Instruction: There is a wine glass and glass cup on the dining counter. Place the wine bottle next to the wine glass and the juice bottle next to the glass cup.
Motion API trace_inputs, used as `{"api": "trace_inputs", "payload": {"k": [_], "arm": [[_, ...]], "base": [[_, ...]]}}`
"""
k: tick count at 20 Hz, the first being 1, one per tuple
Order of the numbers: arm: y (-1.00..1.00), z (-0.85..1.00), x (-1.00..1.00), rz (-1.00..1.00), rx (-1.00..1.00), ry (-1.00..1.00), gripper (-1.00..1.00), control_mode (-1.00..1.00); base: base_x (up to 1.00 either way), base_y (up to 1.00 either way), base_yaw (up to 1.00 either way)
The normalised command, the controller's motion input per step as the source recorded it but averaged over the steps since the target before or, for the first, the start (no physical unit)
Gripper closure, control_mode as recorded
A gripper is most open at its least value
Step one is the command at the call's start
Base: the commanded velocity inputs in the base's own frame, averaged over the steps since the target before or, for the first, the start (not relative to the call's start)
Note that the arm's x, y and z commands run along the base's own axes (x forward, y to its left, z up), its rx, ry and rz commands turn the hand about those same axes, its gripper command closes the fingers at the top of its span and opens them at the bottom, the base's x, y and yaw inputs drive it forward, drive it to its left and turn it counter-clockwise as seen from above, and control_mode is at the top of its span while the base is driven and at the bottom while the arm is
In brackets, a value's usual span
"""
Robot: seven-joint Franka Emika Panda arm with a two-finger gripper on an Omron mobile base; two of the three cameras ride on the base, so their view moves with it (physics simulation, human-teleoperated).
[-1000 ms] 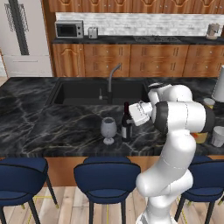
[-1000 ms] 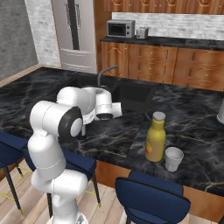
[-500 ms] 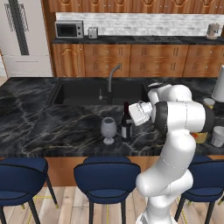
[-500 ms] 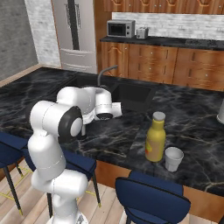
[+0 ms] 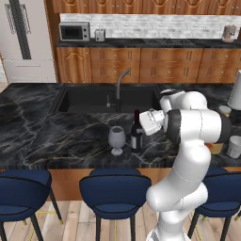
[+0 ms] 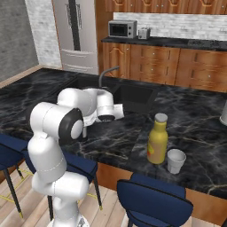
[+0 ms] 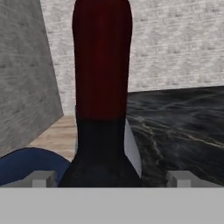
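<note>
Left base view: the wine bottle [image 5: 136,136] stands upright on the dining counter [image 5: 56,136], just beside the wine glass [image 5: 116,140] and on its right. Both sit near the counter's front edge, above the blue stools [image 5: 113,190]. The pairing looks deliberate, so I judge the wine half of the task as set down. The gripper [image 5: 145,123] sits at the bottle's neck, coming in from the arm's side. The glass cup [image 5: 234,146] is well apart, toward the counter's far right end.

Right base view: the juice bottle [image 6: 157,138] stands upright just beside the glass cup [image 6: 175,160], near the front edge. That pair also reads as placed. Bare marble lies between this pair and the arm, so there is open room to pull away.

Hand view: the bottle's reddish neck [image 7: 102,57] rises between the two finger tips [image 7: 43,178], which stand wide on either side with clear gaps. The hold is released; nothing is gripped. Any retreat should go straight back, since the wine glass [image 7: 132,151] stands close behind the bottle.
</note>
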Motion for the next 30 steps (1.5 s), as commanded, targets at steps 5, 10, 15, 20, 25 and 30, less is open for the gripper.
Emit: {"api": "trace_inputs", "payload": {"k": [5,10,15,20,25,30], "arm": [[-0.07,0.00,-0.04,0.00,0.00,0.00,-1.00,-1.00],[-0.10,0.00,0.00,0.00,0.00,0.00,-1.00,-1.00],[-0.07,0.00,-0.03,0.00,0.00,-0.02,-1.00,-1.00],[-0.09,0.00,-0.10,0.00,0.00,-0.02,-1.00,-1.00],[-0.08,0.00,-0.19,0.00,0.00,-0.03,-1.00,-1.00],[-0.08,0.00,-0.21,0.00,0.00,-0.03,-1.00,-1.00]], "base": [[0.00,0.00,0.00],[0.00,0.00,0.00],[0.00,0.00,0.00],[0.00,0.00,0.00],[0.00,0.00,0.00],[0.00,0.00,0.00]]}}
